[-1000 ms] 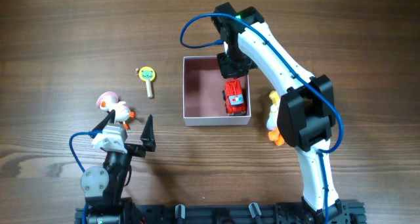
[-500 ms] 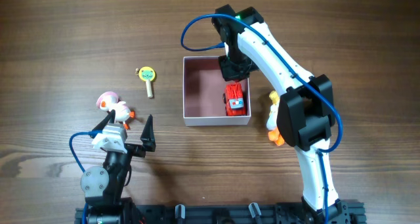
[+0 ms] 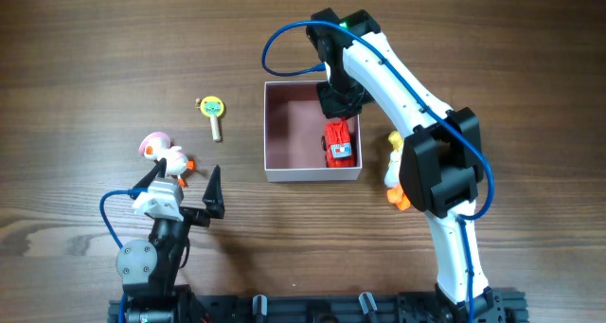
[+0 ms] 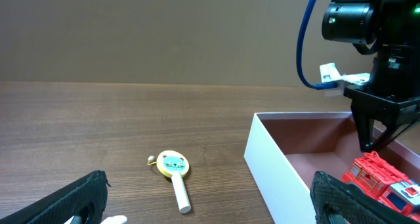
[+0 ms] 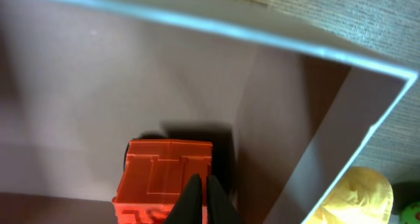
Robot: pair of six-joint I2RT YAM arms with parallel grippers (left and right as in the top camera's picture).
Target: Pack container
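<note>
Wood-grain table point(image 3: 95, 58) under two arms, with five loose things on it. One container point(image 3: 289, 124), square, shallow and lidless, white-walled and dusty pink inside, lying near the middle of the table. One red toy truck point(image 3: 338, 141) inside it, against the right wall, the rest of the pink floor bare. One yellow lollipop-shaped toy point(image 3: 214, 113) with a green face, flat on the wood to the left of the container and well apart from it. One pink-headed bird toy point(image 3: 163, 152) nearer the front-left. One yellow-and-orange toy point(image 3: 394, 171) just outside the container's right wall, partly hidden under the right arm. Right gripper point(image 3: 339, 110) reaching down into the container's far right corner, fingers pressed together into a single point and pinching nothing, tips right at the truck's far end; from the wrist view, poised over the truck's red top, contact impossible to tell. Container therefore directly beneath and around this gripper. Left gripper point(image 3: 182, 179) at the front-left, fingers spread wide and holding nothing, the bird toy just ahead of it toward its left finger point(image 3: 144, 184), the container well off to its right.
</note>
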